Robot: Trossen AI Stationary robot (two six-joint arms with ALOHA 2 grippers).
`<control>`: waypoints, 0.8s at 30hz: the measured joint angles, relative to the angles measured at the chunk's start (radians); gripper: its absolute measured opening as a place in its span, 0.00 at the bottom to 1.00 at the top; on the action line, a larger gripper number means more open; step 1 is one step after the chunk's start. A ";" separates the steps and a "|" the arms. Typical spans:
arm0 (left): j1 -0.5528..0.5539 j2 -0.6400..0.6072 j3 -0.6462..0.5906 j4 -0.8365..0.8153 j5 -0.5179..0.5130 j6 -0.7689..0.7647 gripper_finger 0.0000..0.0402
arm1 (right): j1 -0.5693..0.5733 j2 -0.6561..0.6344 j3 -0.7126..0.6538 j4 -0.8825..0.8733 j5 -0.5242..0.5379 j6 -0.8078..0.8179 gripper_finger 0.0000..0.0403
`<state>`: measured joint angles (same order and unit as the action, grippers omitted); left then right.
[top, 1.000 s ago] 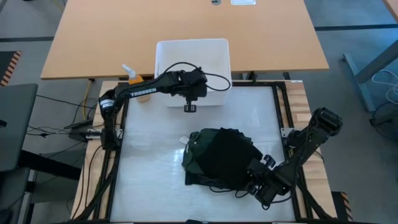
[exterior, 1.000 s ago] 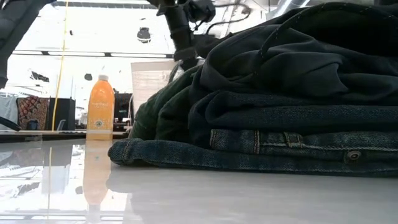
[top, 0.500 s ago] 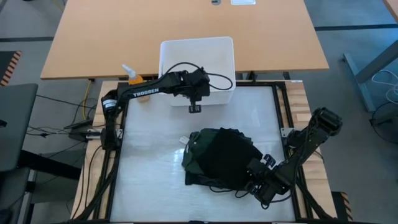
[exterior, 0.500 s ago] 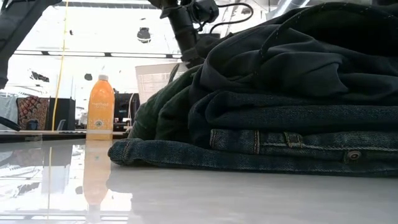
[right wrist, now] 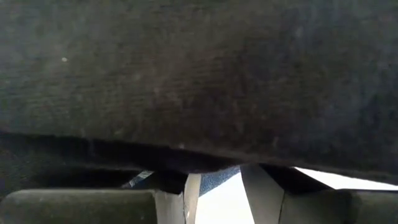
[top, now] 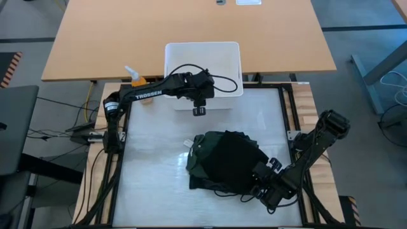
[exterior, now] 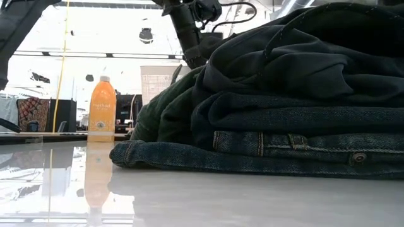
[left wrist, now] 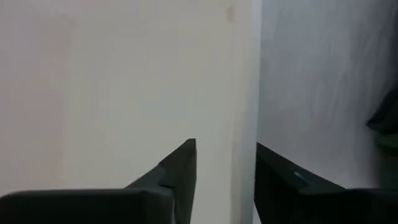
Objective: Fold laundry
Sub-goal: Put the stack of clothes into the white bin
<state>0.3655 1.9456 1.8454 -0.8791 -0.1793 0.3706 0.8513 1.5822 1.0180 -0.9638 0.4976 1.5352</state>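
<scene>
The laundry [top: 224, 159] lies in a folded stack in the middle of the white table. In the low view, blue jeans [exterior: 252, 154] are at the bottom, a dark green garment [exterior: 165, 113] is on the left and a black one [exterior: 297, 57] is on top. My right gripper [top: 262, 187] sits at the stack's near right corner, open, its fingertips hidden under the black cloth [right wrist: 199, 87]. My left gripper [top: 199, 111] is open at the near wall of the white bin [top: 203, 60], one finger on either side of the wall [left wrist: 245, 93]. My left gripper straddles the bin's near wall [left wrist: 245, 124] from above, slanting toward the far edge; whether either finger touches it I cannot tell. My right gripper's fingertips [right wrist: 186, 183] vanish beneath the black garment's overhanging edge [right wrist: 205, 163]; table and denim show in the gap, and touch cannot be told.
An orange spray bottle [top: 135, 77] stands at the far left beside the left arm's base [top: 109, 107]. A wooden table [top: 191, 25] lies beyond the bin. Bare white table surface [top: 152, 146] stretches left of the stack.
The white bin has slid a little toward the table's right edge, with my left gripper at its near wall. The laundry stack and my right gripper have kept still.
</scene>
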 joint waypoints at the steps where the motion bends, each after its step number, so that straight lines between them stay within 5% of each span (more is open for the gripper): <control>1: -0.003 -0.002 0.008 -0.013 -0.008 0.000 0.31 | 0.000 0.000 0.000 0.000 0.000 0.000 0.33; 12: -0.059 -0.005 0.358 -0.373 -0.072 -0.034 0.36 | -0.003 0.000 0.103 -0.121 -0.066 -0.022 0.33; 16: -0.079 -0.007 0.512 -0.554 -0.089 -0.149 0.36 | -0.004 0.000 0.174 -0.143 -0.212 -0.035 0.33; 19: -0.096 -0.086 0.442 -0.641 0.014 -0.341 0.36 | 0.016 0.000 0.237 -0.150 -0.292 -0.040 0.33; 22: -0.140 -0.208 0.286 -0.644 0.204 -0.435 0.35 | 0.075 0.000 0.300 -0.151 -0.284 -0.001 0.33; 24: -0.196 -0.307 0.138 -0.588 0.235 -0.507 0.34 | 0.127 -0.003 0.322 -0.161 -0.241 0.055 0.33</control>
<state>0.1693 1.6385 1.9831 -1.4672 0.0555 -0.1361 0.9786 1.5793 1.3399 -1.1243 0.2566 1.5906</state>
